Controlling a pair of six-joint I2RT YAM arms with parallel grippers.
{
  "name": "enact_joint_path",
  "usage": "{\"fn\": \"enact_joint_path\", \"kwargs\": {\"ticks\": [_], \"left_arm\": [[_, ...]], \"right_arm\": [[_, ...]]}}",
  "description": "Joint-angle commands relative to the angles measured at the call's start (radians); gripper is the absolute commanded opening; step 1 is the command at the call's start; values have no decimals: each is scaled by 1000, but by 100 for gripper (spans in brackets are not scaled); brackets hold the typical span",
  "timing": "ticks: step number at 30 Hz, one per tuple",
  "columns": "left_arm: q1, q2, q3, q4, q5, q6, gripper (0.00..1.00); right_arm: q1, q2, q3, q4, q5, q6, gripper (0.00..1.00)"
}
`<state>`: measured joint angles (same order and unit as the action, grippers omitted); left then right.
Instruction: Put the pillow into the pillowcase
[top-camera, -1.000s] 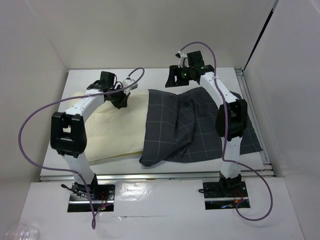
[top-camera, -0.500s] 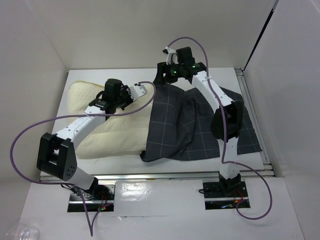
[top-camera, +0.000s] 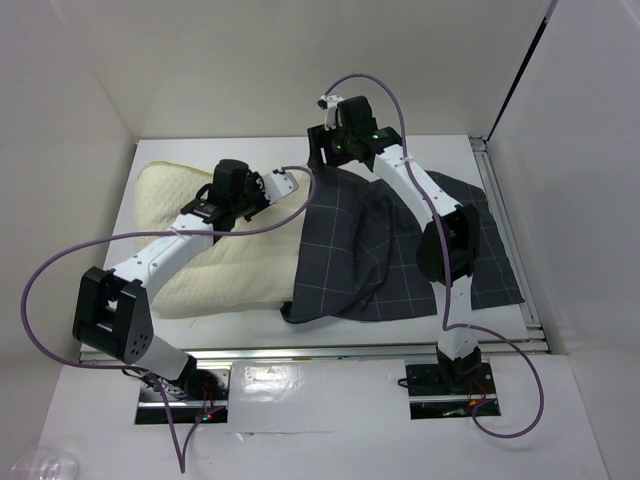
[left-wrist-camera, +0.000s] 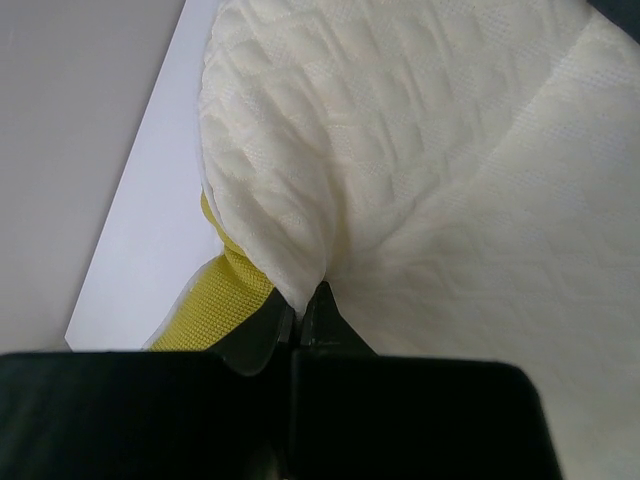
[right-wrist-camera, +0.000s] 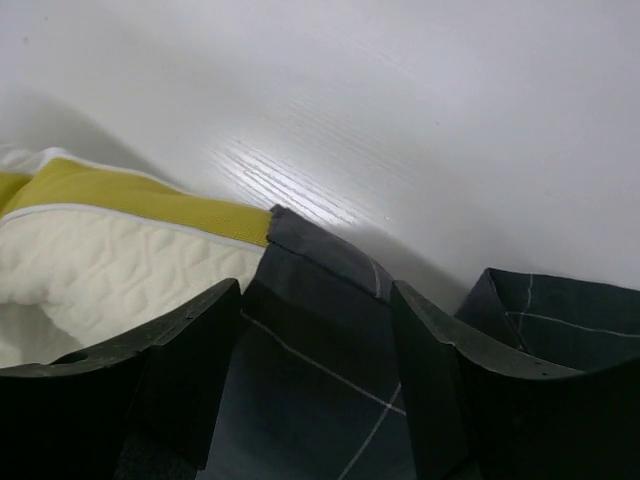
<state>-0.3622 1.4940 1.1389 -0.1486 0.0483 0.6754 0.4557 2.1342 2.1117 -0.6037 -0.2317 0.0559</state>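
Observation:
The cream pillow (top-camera: 190, 245) lies on the left of the table, its right end reaching the dark grid-patterned pillowcase (top-camera: 390, 250). My left gripper (top-camera: 292, 182) sits at the pillow's far right corner. In the left wrist view it (left-wrist-camera: 300, 312) is shut on a pinch of the pillow (left-wrist-camera: 430, 170) beside the yellow piping (left-wrist-camera: 215, 300). My right gripper (top-camera: 320, 152) hovers at the pillowcase's far left corner. In the right wrist view it (right-wrist-camera: 318, 320) stands open astride the pillowcase (right-wrist-camera: 320, 300) edge, with the pillow (right-wrist-camera: 100, 270) just left of it.
White walls close in the table (top-camera: 450, 152) at the back and on both sides. A metal rail (top-camera: 300, 350) runs along the near edge. Purple cables loop from both arms, the left one (top-camera: 40, 270) hanging over the table's left edge.
My left arm rose, lifting the pinched pillow corner. My right gripper moved left along the back to the pillowcase's left corner.

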Motion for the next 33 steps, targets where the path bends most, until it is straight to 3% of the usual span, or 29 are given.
{"fn": "enact_joint_path", "kwargs": {"ticks": [1,8,9,12,13,15,23,33], "left_arm": [[-21,-69,39,80,-18,6,0],[-21,-60,59,80,-27,6,0],[-21,-60,59,80,-36,6,0],[-21,-60,59,80,-36,-5,0],[-21,-60,59,80,-36,-5,0],[-21,-60,59,80,-36,-5,0],[-30,-60,59,80,-45,-5,0],[-61,-40,90,99,-64,-36,0]], "right_arm": [[17,-31,-4,16,97,-30,68],[17,-8,7,-28,-12,-39,59],[17,-8,7,-28,-44,-39,44],[17,1,7,-37,-99,-39,22],[17,1,7,-38,-110,-48,11],[17,1,7,-38,-144,-48,2],[17,1,77,-38,-316,-14,0],[153,21,188,-47,-391,35,0]]}}
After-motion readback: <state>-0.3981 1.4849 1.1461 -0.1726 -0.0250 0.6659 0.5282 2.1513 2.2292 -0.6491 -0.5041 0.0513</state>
